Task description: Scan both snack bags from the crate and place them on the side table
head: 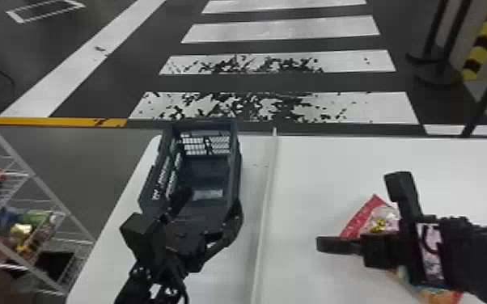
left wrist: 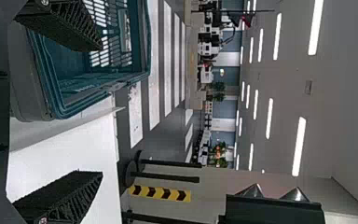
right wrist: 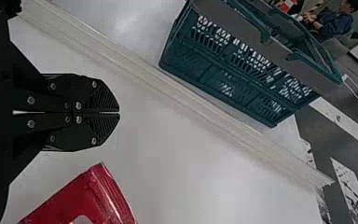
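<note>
The left gripper (head: 208, 206) is released: its two ribbed, tapered black fingers stand well apart at the near end of the crate (head: 232, 174). One finger (left wrist: 67, 25) overlaps the crate in the left wrist view; the other (left wrist: 63, 198) shows against the white table (head: 335, 161). The right gripper (head: 322, 244) is clenched, its flat black fingertips meeting with nothing between them. The crate is of molded plastic, teal with a grey upper band, oblong, with rounded corners and slotted walls; it rests on the table, ahead of the right fingertips and apart from them. A red snack bag (head: 350, 222) of glossy, creased film, with a straight sealed edge, lies on the table near the right gripper, apart from its fingertips and partly hidden by it in the head view. An orange and green printed portion (head: 437, 293) shows under the right wrist; it belongs to the same bag. The table surface is smooth, with a pale raised strip (head: 266, 194) between the two grippers. To the left gripper's left stands a wire rack (head: 32, 176) holding packets. Beyond the table, the dark floor (head: 291, 83) bears flaking white bars; strip lights (left wrist: 299, 147) line the ceiling.
</note>
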{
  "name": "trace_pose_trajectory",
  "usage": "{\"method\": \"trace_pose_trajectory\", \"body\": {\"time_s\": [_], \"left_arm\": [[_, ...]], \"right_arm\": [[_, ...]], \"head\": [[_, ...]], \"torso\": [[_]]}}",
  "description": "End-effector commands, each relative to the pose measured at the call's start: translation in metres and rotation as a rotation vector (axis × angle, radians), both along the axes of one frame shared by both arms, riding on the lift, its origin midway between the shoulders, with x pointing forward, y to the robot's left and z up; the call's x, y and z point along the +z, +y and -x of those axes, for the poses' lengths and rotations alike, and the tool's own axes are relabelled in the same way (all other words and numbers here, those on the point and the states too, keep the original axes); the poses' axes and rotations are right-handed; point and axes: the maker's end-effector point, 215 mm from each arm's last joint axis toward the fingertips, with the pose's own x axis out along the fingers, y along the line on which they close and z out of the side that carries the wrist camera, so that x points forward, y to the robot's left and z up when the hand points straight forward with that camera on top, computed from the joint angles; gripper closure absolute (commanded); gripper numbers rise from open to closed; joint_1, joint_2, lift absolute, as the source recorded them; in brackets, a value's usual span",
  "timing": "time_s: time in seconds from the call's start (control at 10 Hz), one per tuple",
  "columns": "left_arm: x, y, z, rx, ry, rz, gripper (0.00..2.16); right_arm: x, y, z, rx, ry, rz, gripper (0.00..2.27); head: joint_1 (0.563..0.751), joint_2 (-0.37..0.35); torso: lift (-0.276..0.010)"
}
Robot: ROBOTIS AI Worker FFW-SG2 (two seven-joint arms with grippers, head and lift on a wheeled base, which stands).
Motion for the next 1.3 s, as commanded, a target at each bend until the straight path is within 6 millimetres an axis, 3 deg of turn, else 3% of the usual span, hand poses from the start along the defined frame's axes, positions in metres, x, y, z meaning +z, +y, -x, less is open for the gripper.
{"method": "trace_pose_trajectory", "body": {"time_s": [0.0, 0.5, 1.2], "left_arm": [[0.000, 0.000, 0.000, 0.000, 0.000, -0.001, 0.04], [-0.001, 0.000, 0.000, 0.000, 0.003, 0.000, 0.04], [0.000, -0.001, 0.000, -0.002, 0.002, -0.001, 0.04]], "right_arm": [[-0.004, -0.004, -0.010, -0.007, -0.019, 0.030, 2.25], [-0.017, -0.032, -0.044, -0.054, -0.114, 0.144, 2.25], [-0.019, -0.048, -0.066, -0.078, -0.154, 0.188, 2.25]], "head": [[0.695, 0.174], [0.695, 0.141], [0.695, 0.111]], "torso": [[-0.095], [-0.095], [-0.095]]}}
